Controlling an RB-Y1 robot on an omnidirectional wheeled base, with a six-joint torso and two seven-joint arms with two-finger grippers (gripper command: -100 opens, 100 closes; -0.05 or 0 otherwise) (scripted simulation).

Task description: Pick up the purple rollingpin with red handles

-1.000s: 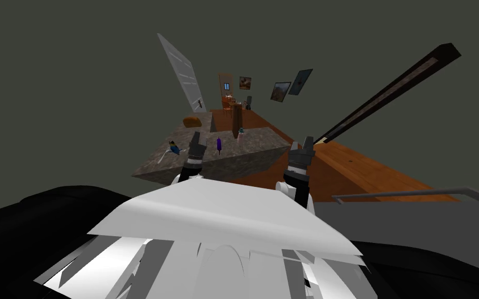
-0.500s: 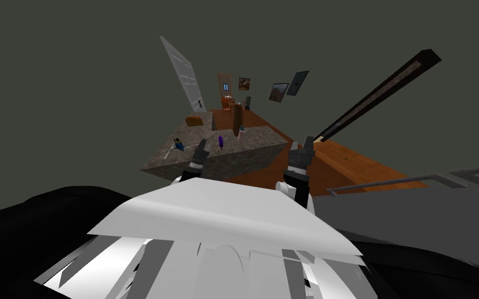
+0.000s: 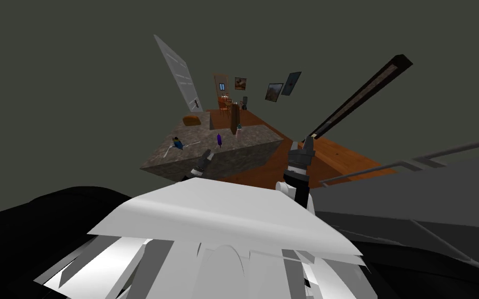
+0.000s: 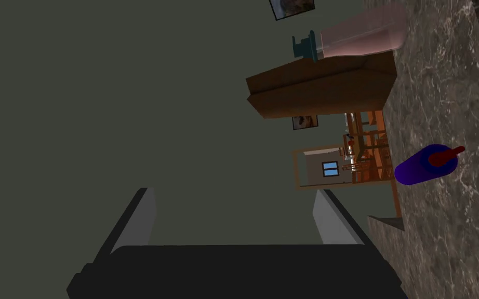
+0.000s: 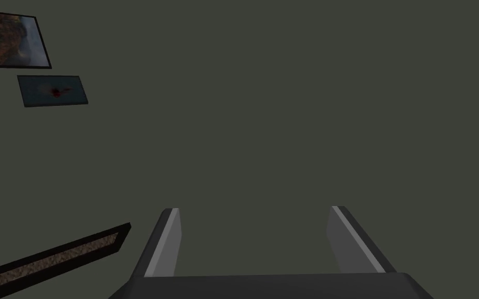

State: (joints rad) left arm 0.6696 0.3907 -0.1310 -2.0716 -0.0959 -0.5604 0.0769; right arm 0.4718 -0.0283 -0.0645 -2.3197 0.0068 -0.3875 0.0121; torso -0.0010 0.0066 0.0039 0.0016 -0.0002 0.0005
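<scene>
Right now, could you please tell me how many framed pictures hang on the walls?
3. A small picture hangs on the far wall; a brownish picture and a bluish picture hang side by side further right. Others may be hidden.

The rolling pin (image 4: 424, 165) is deep purple with a dark red handle. The counter (image 4: 441, 249) has a brown and grey marble pattern with thin pale veins. The bottle (image 4: 363, 37) is pale pink and its cap (image 4: 303, 45) is teal. The floor (image 3: 347, 158) is orange-brown. The wall (image 5: 285, 104) is plain dark grey-green.
</scene>
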